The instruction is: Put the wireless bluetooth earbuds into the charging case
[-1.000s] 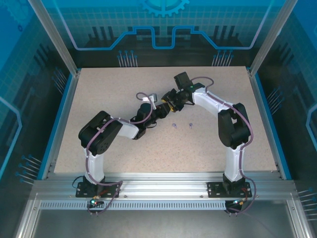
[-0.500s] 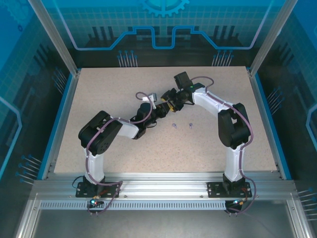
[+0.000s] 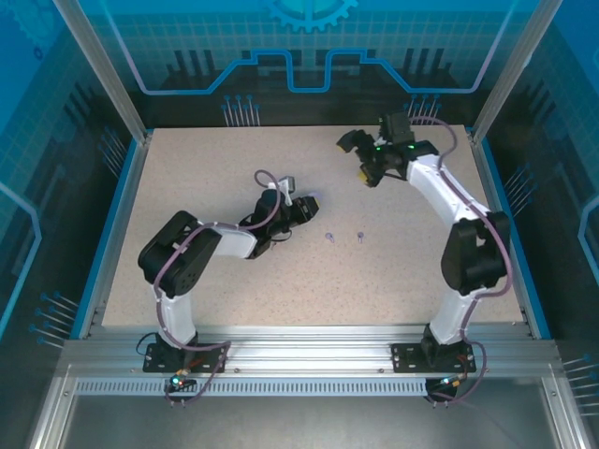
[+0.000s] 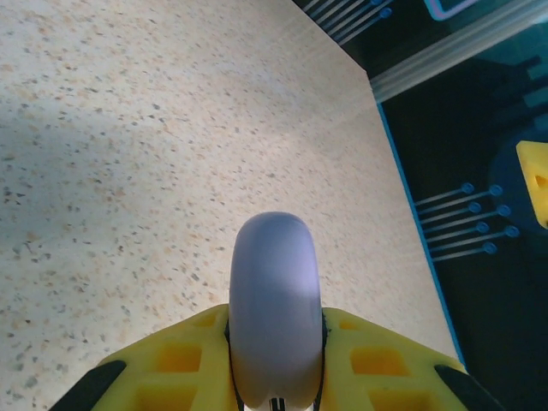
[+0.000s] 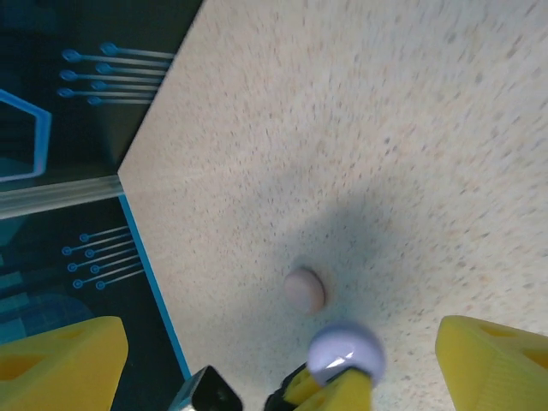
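Ahead of left gripper [image 4: 274, 381]: open table [image 4: 128, 128] to edge | clenched on purple case [image 4: 274, 300] | right gripper [image 3: 358, 159] released, arm high

Open table [image 3: 393, 281] beside loose earbuds [image 3: 328, 236]

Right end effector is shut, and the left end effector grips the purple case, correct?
Not quite. The right end effector is open: the right wrist view shows its yellow fingers spread wide apart. The left end effector does grip the purple case.
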You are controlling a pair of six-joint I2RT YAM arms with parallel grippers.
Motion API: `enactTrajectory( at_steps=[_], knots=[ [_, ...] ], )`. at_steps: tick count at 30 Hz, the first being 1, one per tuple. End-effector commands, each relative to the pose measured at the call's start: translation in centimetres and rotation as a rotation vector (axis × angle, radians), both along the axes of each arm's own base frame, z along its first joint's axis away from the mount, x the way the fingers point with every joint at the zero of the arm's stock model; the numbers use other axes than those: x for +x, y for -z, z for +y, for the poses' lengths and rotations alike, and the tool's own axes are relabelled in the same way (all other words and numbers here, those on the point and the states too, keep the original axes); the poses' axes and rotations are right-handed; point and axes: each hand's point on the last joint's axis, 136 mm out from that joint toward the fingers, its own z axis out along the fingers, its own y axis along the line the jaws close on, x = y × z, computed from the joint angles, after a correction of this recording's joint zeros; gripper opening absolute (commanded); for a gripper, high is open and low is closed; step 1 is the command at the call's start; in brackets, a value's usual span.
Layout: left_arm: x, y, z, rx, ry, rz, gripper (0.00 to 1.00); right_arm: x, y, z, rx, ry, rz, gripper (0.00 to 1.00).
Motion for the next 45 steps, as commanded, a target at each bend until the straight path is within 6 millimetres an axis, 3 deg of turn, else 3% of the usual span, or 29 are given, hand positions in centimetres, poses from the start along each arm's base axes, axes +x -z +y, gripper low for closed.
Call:
enactTrajectory(
  at_steps=[1,5,10,17,24,29,34,40,45],
  knots=[
    [-1.8,-3.2,-0.2,-0.055,0.169,0.01,0.0,-2.2,0.1,-0.3,-0.091,-0.146,-0.111,0.93],
    [-3.8,-4.8,0.2,-0.096,0.329,0.034,0.0,-4.7,0.3,0.1,-0.122,-0.287,-0.261,0.93],
    [-5.4,-6.0,1.4,-0.094,0.407,0.019,0.0,-8.3,0.9,1.7,-0.067,-0.434,-0.417,0.92],
    [-6.1,-6.8,1.4,-0.106,0.447,0.025,0.0,-10.6,2.3,5.4,-0.031,-0.574,-0.45,0.9],
    [-6.0,-7.1,1.2,-0.123,0.459,0.039,0.0,-10.1,2.4,7.8,-0.007,-0.616,-0.454,0.88],
    [-6.0,-8.0,1.1,-0.128,0.465,0.022,0.0,-9.5,3.7,8.6,-0.012,-0.628,-0.42,0.86],
    [-6.0,-8.8,1.0,-0.133,0.473,0.003,0.0,-8.8,5.9,8.6,-0.016,-0.616,-0.37,0.83],
    [-6.1,-10.2,1.0,-0.136,0.472,-0.031,0.0,-8.5,8.6,6.7,0.001,-0.555,-0.309,0.8],
    [-6.1,-10.7,1.1,-0.138,0.472,-0.042,0.0,-8.6,9.1,6.3,0.015,-0.548,-0.298,0.8]
  ],
)
